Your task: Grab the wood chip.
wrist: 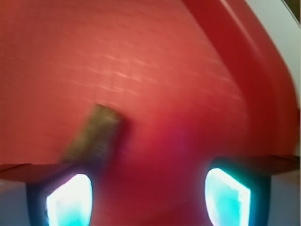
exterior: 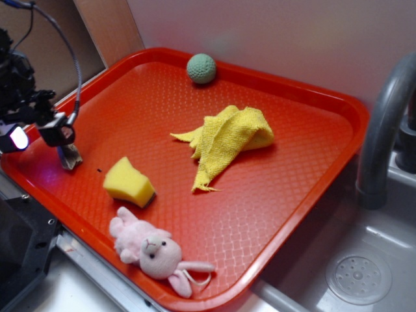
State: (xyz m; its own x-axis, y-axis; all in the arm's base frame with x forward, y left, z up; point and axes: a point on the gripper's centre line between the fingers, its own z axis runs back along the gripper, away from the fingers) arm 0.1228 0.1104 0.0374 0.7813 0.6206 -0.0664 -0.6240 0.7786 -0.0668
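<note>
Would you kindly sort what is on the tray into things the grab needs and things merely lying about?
Needed: wood chip, gripper.
Lying about: yellow sponge, yellow cloth, green ball, pink plush bunny, all on the red tray.

Pale wall (exterior: 279, 32), grey sink basin (exterior: 364, 273), curved faucet (exterior: 383, 123), possibly wooden panel (exterior: 110, 26) upper left

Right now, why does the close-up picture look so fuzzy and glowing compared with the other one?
Wrist view: everything is soft and smeared, the wood chip a blurry brown shape, and two bright cyan-white glows at the bottom edge. Exterior view: sharper, evenly lit, with soft shadows under the yellow sponge and cloth on the red tray.
</note>
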